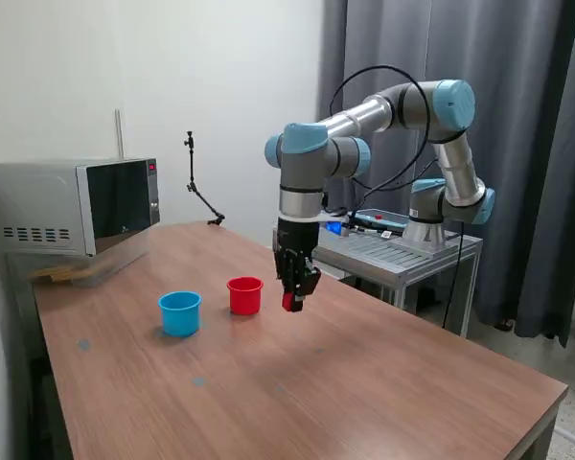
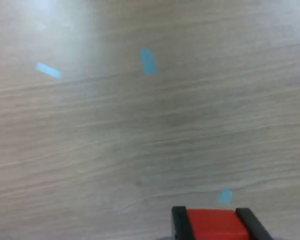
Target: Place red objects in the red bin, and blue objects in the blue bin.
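Observation:
My gripper (image 1: pixel 293 299) hangs above the table, shut on a small red cube (image 1: pixel 291 303). In the wrist view the red cube (image 2: pixel 216 224) sits clamped between the two black fingers (image 2: pixel 179 222) over bare wood. The red bin (image 1: pixel 244 295), a small red cup, stands on the table just to the exterior view's left of the gripper. The blue bin (image 1: pixel 180 313), a light blue cup, stands further left. Blue tape marks show in both views.
A microwave (image 1: pixel 72 206) sits at the back on the exterior view's left. A metal cart (image 1: pixel 393 251) carries the arm's base behind the table. Small blue tape marks (image 2: pixel 148 61) dot the wooden table (image 1: pixel 364 383).

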Tool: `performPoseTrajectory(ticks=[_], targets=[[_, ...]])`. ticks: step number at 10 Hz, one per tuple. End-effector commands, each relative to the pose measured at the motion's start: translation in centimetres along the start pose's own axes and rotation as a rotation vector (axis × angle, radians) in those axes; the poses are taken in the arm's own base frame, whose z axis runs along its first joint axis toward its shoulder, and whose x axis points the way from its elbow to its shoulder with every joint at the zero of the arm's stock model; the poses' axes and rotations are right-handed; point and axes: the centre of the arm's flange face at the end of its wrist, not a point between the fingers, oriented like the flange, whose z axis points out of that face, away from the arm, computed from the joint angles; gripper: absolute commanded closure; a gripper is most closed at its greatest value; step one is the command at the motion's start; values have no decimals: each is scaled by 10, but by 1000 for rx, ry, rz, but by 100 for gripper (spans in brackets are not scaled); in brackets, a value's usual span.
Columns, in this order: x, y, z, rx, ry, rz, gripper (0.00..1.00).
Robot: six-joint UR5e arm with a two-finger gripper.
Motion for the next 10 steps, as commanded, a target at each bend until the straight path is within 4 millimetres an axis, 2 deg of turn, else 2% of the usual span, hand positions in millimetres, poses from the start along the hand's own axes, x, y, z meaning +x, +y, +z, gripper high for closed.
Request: performPoseTrajectory(ticks=[1,2,3,4,6,7,8,10], targets=[[-26,-7,-15,5,-4,31,100],[-53,1,-14,12,-5,65,100],[-70,4,-16,14,-6,86,100],[-80,1,-19,19,-8,99,100],[-124,-3,-21,39,-12,155,100],[-137,-2,-18,49,-14,176,100],[-140,-2,-16,52,-15,179,100],[-175,3,-9,66,-18,229,100]])
